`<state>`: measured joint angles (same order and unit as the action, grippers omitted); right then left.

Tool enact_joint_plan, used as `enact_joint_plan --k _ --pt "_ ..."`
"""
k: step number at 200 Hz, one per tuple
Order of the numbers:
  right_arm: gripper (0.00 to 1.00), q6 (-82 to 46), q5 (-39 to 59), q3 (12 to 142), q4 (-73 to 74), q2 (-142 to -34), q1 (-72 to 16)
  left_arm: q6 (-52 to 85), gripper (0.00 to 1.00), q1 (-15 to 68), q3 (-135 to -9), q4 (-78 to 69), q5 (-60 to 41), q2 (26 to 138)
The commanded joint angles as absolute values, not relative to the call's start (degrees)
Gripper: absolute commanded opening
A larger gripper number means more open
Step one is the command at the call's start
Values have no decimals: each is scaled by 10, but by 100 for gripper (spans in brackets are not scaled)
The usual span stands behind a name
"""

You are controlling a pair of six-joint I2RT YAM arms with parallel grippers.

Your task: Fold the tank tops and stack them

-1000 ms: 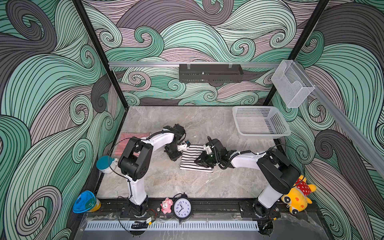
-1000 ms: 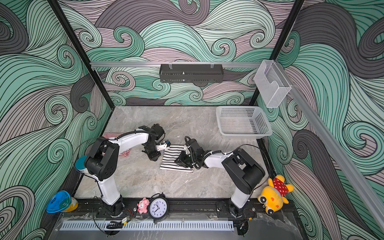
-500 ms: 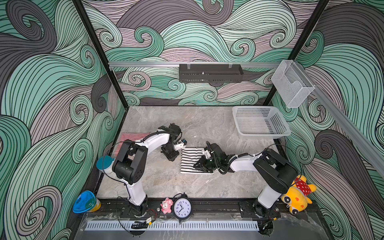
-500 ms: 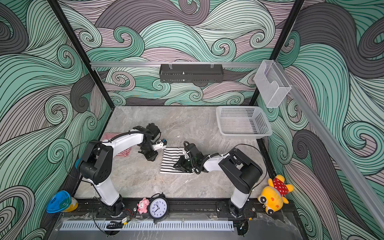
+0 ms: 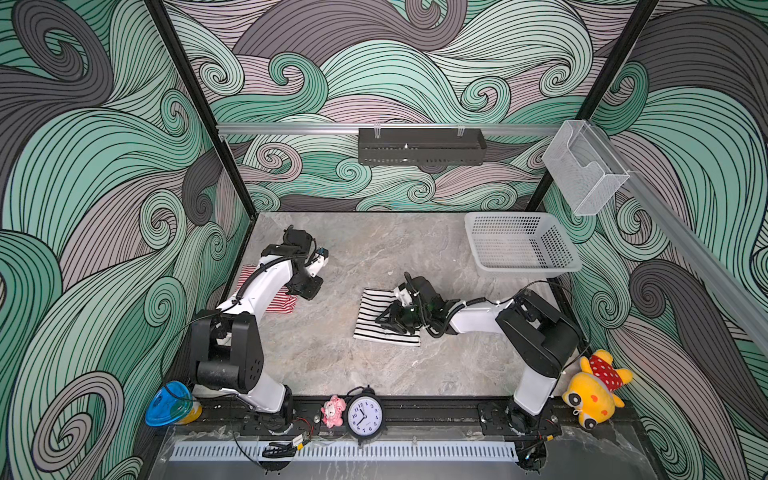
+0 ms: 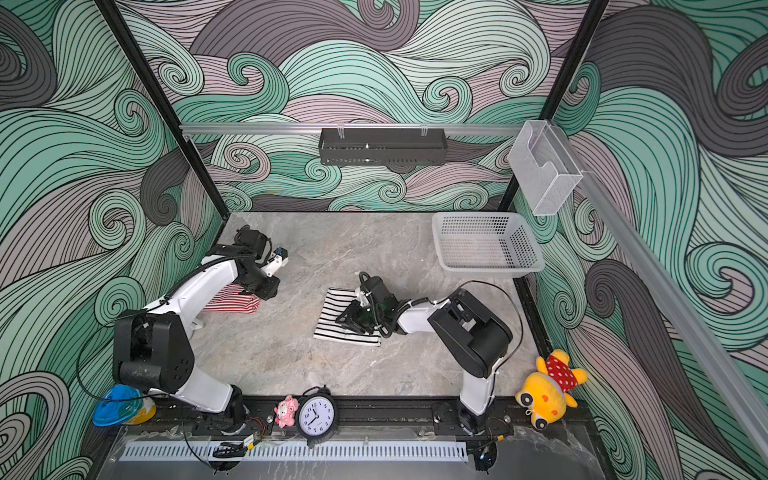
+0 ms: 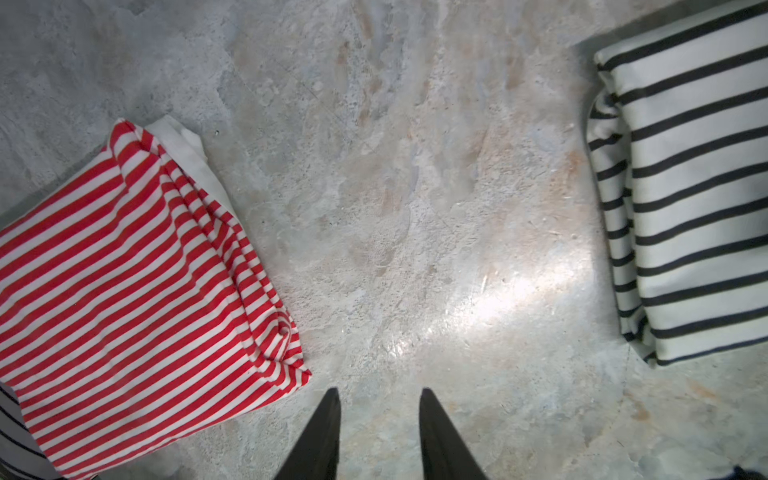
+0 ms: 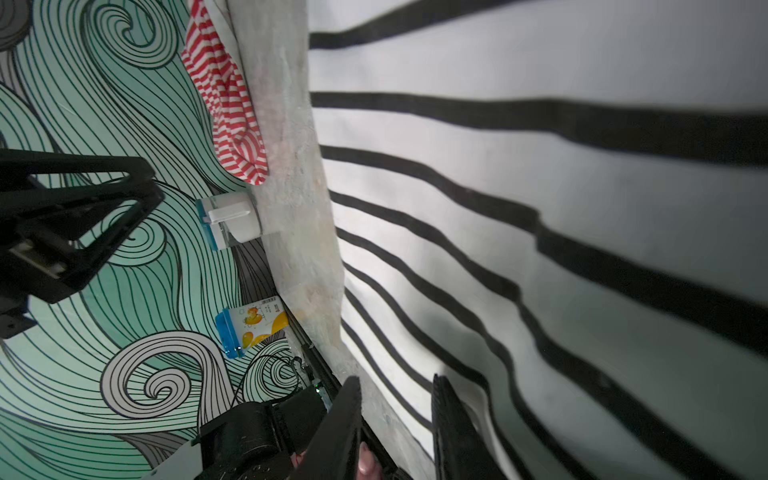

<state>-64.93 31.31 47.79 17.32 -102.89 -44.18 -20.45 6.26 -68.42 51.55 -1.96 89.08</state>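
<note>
Your left tool (image 7: 378,392) hangs spread, empty, beside the red-striped tank top (image 7: 137,270). Your right tool (image 8: 395,378) is spread over the black-striped tank top (image 8: 540,208).

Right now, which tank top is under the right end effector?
The black-and-white striped tank top at mid-table; the red-and-white one lies apart, beside the left end effector.

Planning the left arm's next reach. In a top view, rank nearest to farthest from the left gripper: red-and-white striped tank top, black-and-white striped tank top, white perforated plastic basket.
From the left gripper:
1. Red-and-white striped tank top, just beside it, near the left wall.
2. Black-and-white striped tank top, mid-table, to its right.
3. White perforated plastic basket, back right corner.
</note>
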Motion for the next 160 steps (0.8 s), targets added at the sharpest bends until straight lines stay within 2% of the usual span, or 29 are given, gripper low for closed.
enact_joint_plan --k 1,47,88,160 --pt "33 -627 306 497 123 -993 -443 -190 38 57 -685 543 -86 894" --pt "32 -596 284 458 58 -946 -428 -176 43 54 -672 557 -235 922" --pt "30 -593 267 408 50 -917 -425 -190 49 54 -693 585 -369 1019" --pt "27 -648 257 356 149 -984 -425 -155 53 59 -703 534 -375 1089"
